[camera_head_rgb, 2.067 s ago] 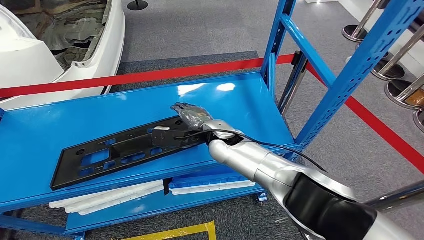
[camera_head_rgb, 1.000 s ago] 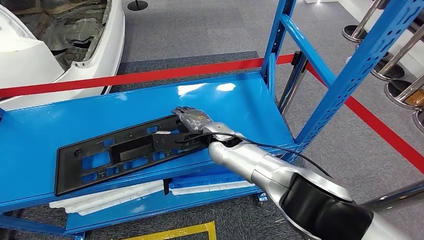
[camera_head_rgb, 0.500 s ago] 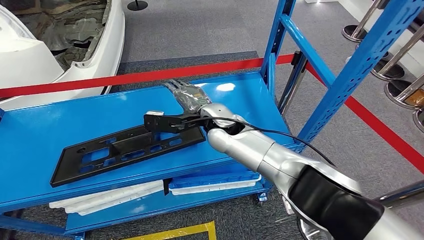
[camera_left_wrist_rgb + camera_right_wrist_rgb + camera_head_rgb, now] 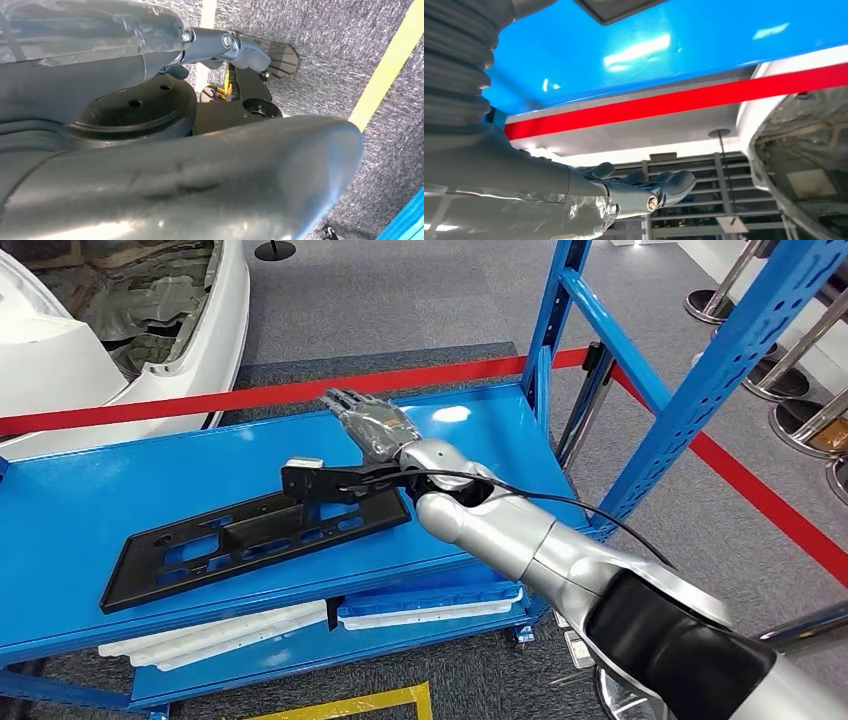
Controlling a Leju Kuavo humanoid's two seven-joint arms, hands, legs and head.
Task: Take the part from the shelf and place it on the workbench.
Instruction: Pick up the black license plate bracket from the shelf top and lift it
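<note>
The robot hand (image 4: 634, 192), fingers apart, empty beside blue shelf (image 4: 674, 45).

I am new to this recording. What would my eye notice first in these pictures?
First, the silver right arm reaching over the glossy blue shelf, its right hand raised with fingers spread. Under it a long black part lies flat on the shelf. Behind runs a red barrier tape, beside a white car body.

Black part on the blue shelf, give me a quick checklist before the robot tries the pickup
1. Right hand gripping the black part: not ok, fingers spread above the shelf, holding nothing.
2. Part flat on the blue shelf: ok.
3. Part fully on the shelf, no overhang: ok.
4. Cable along the right arm free of the part: cannot tell.
5. Left hand ready to help: not ok, hanging toward the floor.
</note>
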